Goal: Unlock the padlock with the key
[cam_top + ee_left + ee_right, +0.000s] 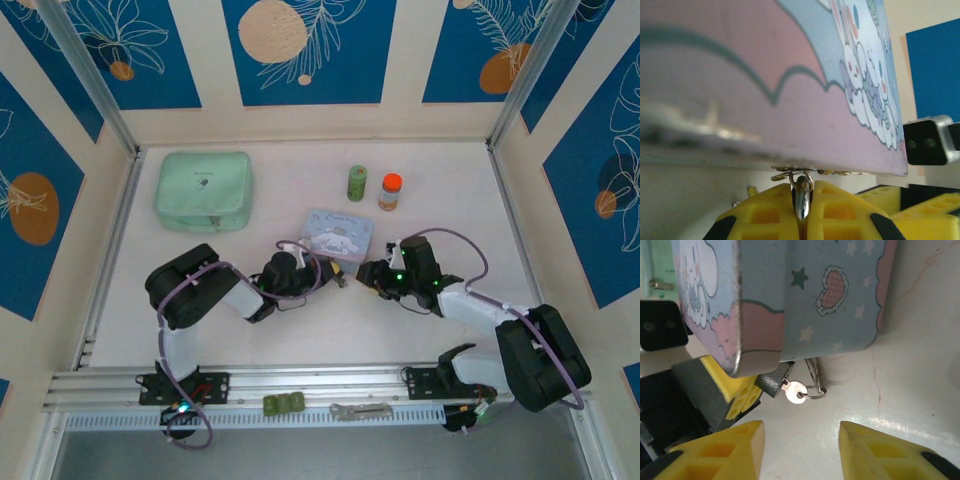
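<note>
The desk [300, 330] is a plain white surface, faintly scuffed and glossy where it catches light in the right wrist view; cream walls hung with blue panels [305, 45] of pale leaves and orange discs close it in on three sides; slanted aluminium posts [88, 80] stand at the back corners, and an aluminium rail [300, 385] carrying both arm bases runs along the near edge.

A mint green case [204, 190] lies at the back left; a small green jar [357, 183] and an orange-lidded jar [390, 191] stand upright just beside each other at the back centre; the pale blue tin [337, 235] sits in front of them, near the middle of the desk.

The padlock [773, 382] is at the tin's near edge, its dark body poking out from under the rim; the key [796, 391] sticks out of the body, its ring [815, 392] hanging just over the desk.

The left tool [801, 192] has its yellow fingers [765, 210] pressed together on the padlock, a strip of silver metal showing between them; the right tool [800, 437] is spread wide with nothing in it, its fingers apart on either side of the key and short of touching it; from above, the two tools meet nose to nose just in front of the tin.
</note>
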### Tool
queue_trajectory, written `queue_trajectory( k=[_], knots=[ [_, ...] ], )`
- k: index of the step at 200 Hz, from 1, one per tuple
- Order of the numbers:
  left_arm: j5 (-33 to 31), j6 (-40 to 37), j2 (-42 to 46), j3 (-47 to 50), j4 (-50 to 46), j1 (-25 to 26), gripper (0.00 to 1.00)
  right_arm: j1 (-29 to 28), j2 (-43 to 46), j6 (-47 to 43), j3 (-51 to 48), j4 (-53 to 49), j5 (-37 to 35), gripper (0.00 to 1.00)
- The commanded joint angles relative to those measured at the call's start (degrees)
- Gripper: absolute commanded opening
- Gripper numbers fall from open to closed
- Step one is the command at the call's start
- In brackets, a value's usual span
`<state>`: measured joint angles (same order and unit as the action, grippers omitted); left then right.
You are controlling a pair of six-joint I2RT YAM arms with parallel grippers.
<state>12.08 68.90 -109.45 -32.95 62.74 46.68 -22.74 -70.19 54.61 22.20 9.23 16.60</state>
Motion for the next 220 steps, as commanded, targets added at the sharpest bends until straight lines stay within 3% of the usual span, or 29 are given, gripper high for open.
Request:
queue_trajectory(
  k=[1,64,137,190,220],
  knots=[
    [5.89,4.47,1.40,-0.46,2.96,-0.37,0.00,0.15,-1.58,3.48,-0.99,11.29,5.63,0.38],
    [5.88,7.04,2.27,-0.01,4.77,-0.56,0.00,0.68,-10.65,8.78,-4.52,26.01,8.68,0.34],
    [2.24,11.87,-1.92,0.11,13.33,-0.50,0.00,0.07,-13.05,14.39,-6.81,32.63,8.61,0.35],
    [1.22,13.58,-2.59,0.66,16.25,-0.29,0.00,0.07,-13.91,16.36,-6.72,34.93,8.09,0.22],
    [0.71,15.12,-3.24,0.76,17.93,-0.10,0.00,-0.07,-16.30,18.72,-7.34,39.21,8.61,0.21]
  ],
)
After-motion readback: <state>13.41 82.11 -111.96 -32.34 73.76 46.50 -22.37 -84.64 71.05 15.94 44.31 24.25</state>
